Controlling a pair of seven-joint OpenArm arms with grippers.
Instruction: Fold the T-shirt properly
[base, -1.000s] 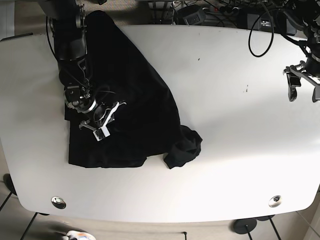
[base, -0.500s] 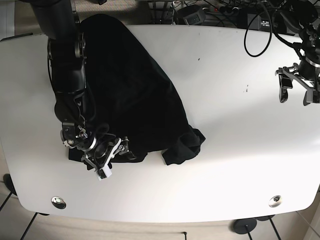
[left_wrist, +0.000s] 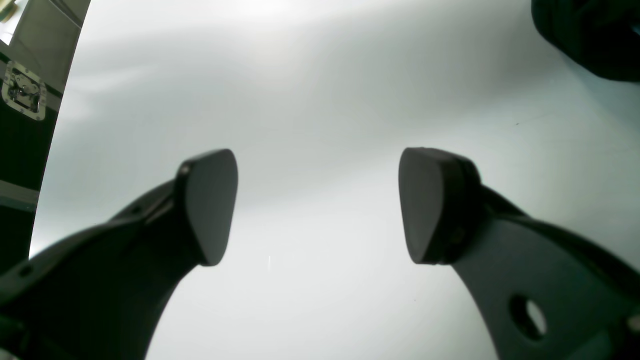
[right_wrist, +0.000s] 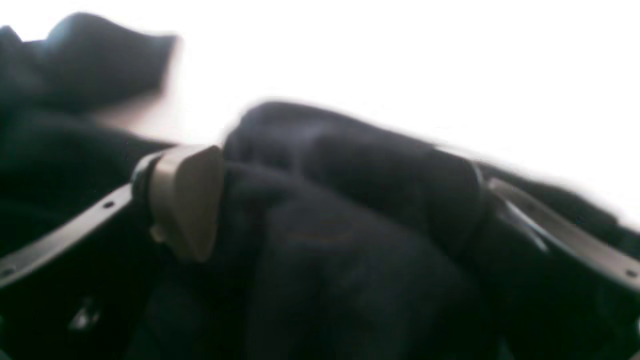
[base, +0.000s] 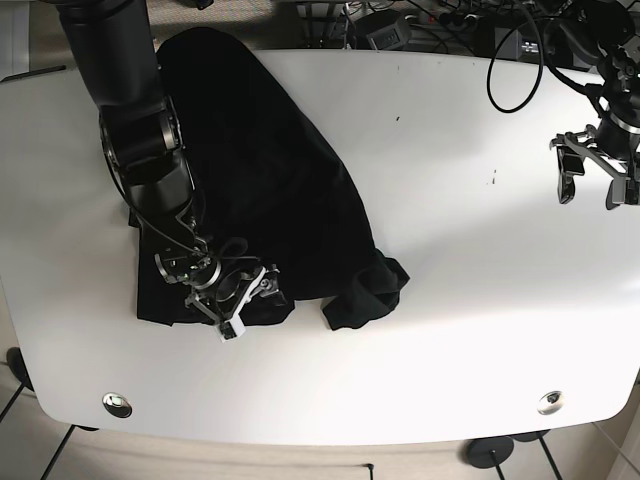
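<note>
The black T-shirt lies crumpled on the left half of the white table, with a bunched lump at its lower right. My right gripper is at the shirt's front hem. In the right wrist view its fingers stand wide apart, and a thick fold of the T-shirt bulges between them. My left gripper hovers open near the table's right edge, far from the shirt. In the left wrist view the left gripper shows only bare table between its pads.
Cables and dark equipment crowd the far edge of the table. Two metal fittings sit near the front edge. A case with a metal latch stands beyond the table edge in the left wrist view.
My right gripper came down from the middle of the shirt to its front hem, then shifted a little right. The hem has bunched up. The left gripper drifted slightly left early on.
</note>
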